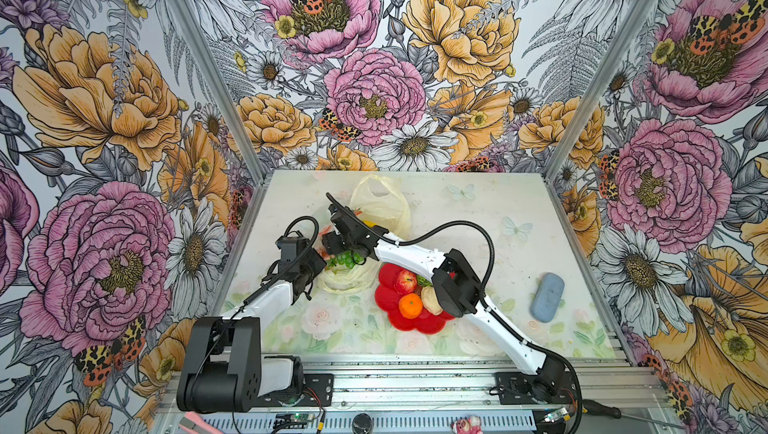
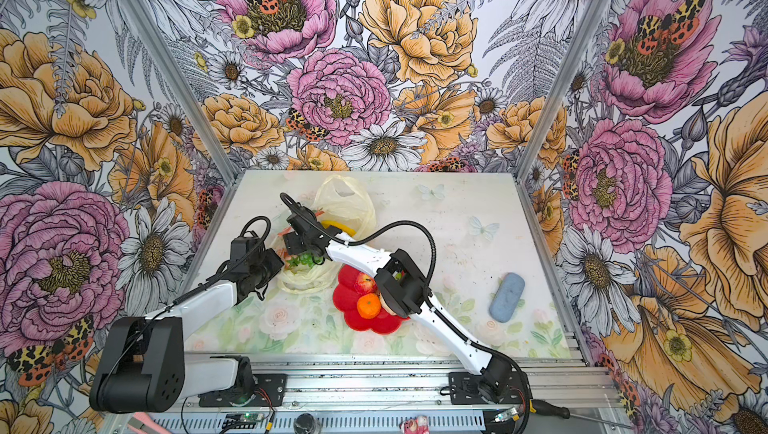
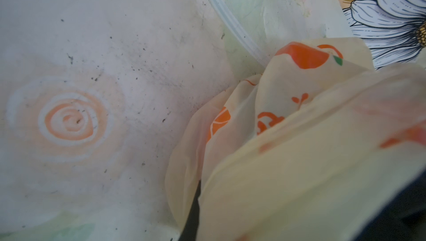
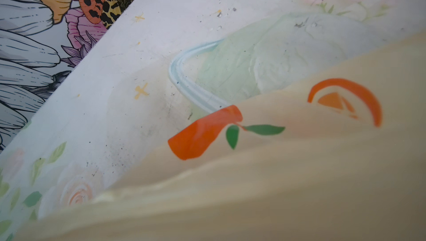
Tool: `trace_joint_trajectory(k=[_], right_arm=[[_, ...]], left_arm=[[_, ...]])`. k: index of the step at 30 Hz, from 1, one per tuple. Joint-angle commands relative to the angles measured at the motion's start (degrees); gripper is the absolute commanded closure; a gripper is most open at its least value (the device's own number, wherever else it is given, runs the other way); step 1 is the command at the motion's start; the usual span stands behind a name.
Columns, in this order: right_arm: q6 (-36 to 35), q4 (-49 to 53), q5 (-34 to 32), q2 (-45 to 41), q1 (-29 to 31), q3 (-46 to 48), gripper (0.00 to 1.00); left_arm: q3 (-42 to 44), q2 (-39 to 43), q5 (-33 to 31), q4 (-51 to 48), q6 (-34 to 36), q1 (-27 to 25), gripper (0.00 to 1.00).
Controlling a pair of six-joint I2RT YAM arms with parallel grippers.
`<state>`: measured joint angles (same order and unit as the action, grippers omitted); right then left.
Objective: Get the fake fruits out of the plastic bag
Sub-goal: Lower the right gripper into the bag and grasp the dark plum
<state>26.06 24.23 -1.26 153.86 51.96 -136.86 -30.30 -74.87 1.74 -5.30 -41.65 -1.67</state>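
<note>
The pale-yellow plastic bag (image 1: 380,203) (image 2: 345,203) lies crumpled at the middle back of the table, its mouth towards the front. My left gripper (image 1: 318,263) (image 3: 198,196) is shut on the bag's edge, and the film drapes over its jaws. My right gripper (image 1: 345,247) reaches across to the bag's mouth, right above the green grape bunch (image 1: 345,260) (image 2: 305,261). The bag (image 4: 276,170) covers its jaws in the right wrist view. A yellow banana (image 1: 371,224) shows inside the bag. An apple (image 1: 405,281), an orange (image 1: 410,305) and a cream piece (image 1: 432,300) lie on the red plate (image 1: 415,326).
A grey-blue oval pad (image 1: 547,297) lies at the right of the table. The right arm's elbow (image 1: 455,286) hangs over the plate's right side. Flowered walls close the table on three sides. A screwdriver (image 1: 602,411) lies on the front rail.
</note>
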Motion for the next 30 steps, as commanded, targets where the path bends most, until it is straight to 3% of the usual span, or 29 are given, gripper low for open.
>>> trace_joint_trajectory(k=[1, 11, 21, 30], right_arm=[[1.13, 6.18, -1.71, 0.05, 0.45, 3.05, 0.29], [1.98, 6.1, 0.16, -0.37, 0.38, 1.76, 0.44], [1.04, 5.17, 3.81, -6.59, 0.42, 3.44, 0.47], [0.97, -4.11, 4.69, -17.75, 0.6, 19.33, 0.47]], left_arm=[[-1.66, -0.98, -1.2, 0.3, 1.24, 0.79, 1.0], [-1.56, -0.8, -1.44, 0.16, 1.97, 1.48, 1.0], [-3.27, -3.35, 0.86, 0.39, 2.96, 2.57, 1.0], [-6.15, -5.22, 3.3, 1.02, 2.63, 4.57, 1.0]])
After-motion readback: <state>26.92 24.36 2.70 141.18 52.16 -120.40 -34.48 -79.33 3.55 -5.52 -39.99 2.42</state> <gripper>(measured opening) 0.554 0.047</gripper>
